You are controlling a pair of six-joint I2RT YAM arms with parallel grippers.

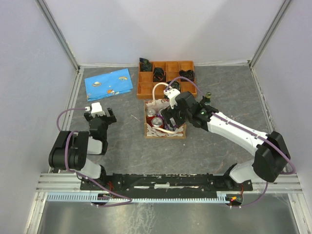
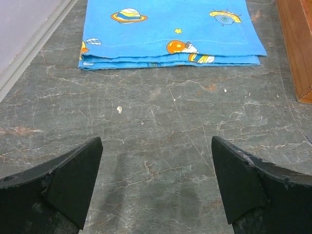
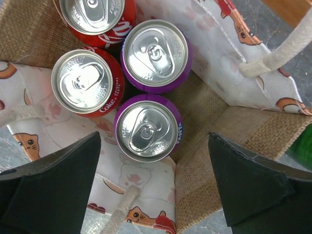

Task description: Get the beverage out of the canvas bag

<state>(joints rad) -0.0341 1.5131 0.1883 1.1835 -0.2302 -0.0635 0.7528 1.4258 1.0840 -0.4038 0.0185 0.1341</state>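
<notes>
The canvas bag (image 1: pixel 165 131) stands open on the table, cream with red cat prints and a tan burlap inside (image 3: pixel 204 105). In it stand beverage cans, tops up: two red Coke cans (image 3: pixel 87 83) and two purple Fanta cans (image 3: pixel 146 129). My right gripper (image 3: pixel 153 168) hangs open over the bag's near wall, just short of the nearer purple can, with nothing between its fingers (image 3: pixel 53 190). In the top view my right gripper (image 1: pixel 169 117) sits over the bag. My left gripper (image 2: pixel 156 175) (image 1: pixel 100 117) is open above bare table, far left of the bag.
An orange compartment tray (image 1: pixel 145 89) with dark parts stands just behind the bag. A folded blue space-print cloth (image 2: pixel 170 29) lies at the back left. A green bottle (image 1: pixel 208 97) stands right of the bag. A rope handle (image 3: pixel 278 56) arches over the bag's back side.
</notes>
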